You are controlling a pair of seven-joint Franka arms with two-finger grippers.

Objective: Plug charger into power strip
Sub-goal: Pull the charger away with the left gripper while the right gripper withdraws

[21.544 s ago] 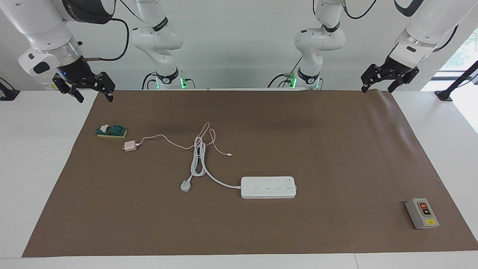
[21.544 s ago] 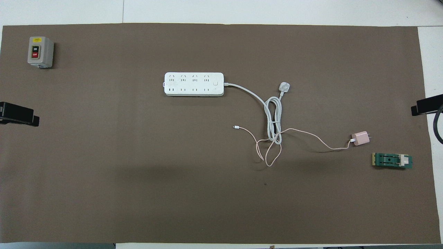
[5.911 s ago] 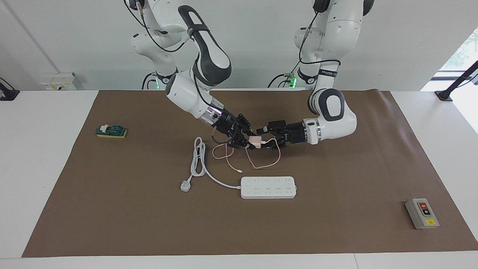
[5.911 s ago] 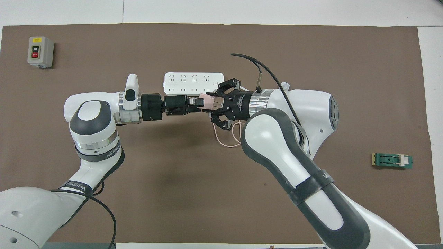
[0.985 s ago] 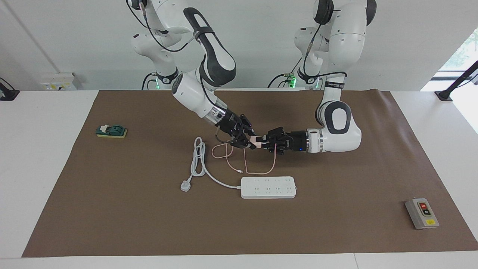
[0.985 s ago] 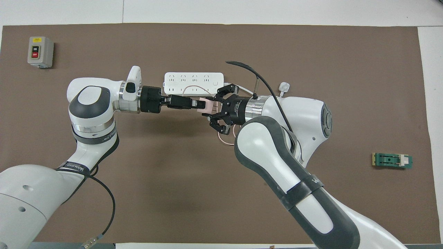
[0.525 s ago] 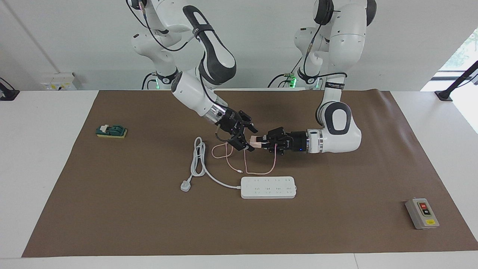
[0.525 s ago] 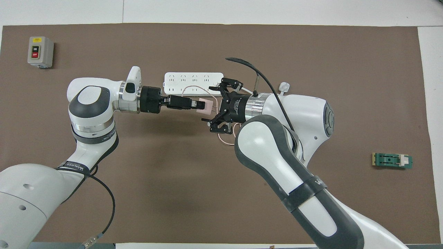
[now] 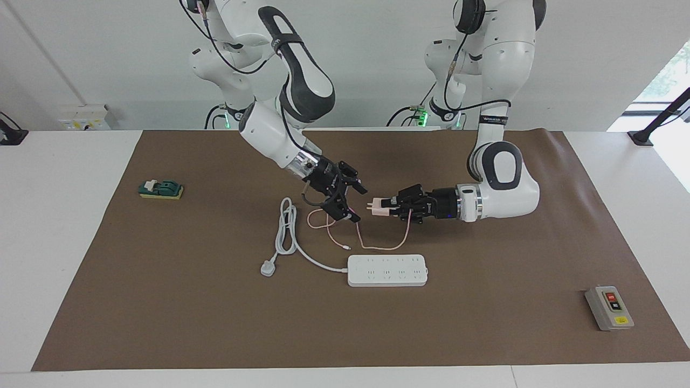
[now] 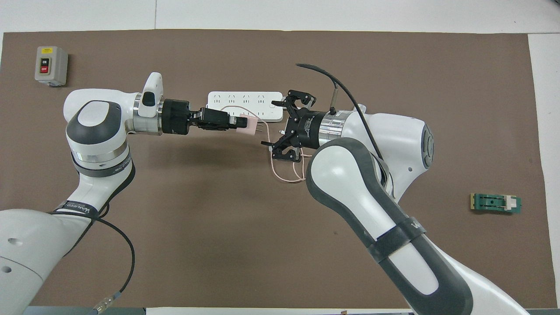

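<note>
My left gripper is shut on the pale-pink charger and holds it in the air over the mat, its prongs pointing at my right gripper. The charger also shows in the overhead view, at the tip of the left gripper. Its thin pink cable hangs down to the mat. My right gripper is open and empty, a short gap from the charger; it also shows in the overhead view. The white power strip lies flat on the mat, farther from the robots than both grippers, partly covered in the overhead view.
The strip's thick white cord and three-pin plug lie toward the right arm's end. A grey button box sits near the mat's corner at the left arm's end. A green switch block lies at the right arm's end.
My right gripper has let go of the charger, opened and drawn back. My left gripper keeps the charger and has pulled it a little toward the left arm's end.
</note>
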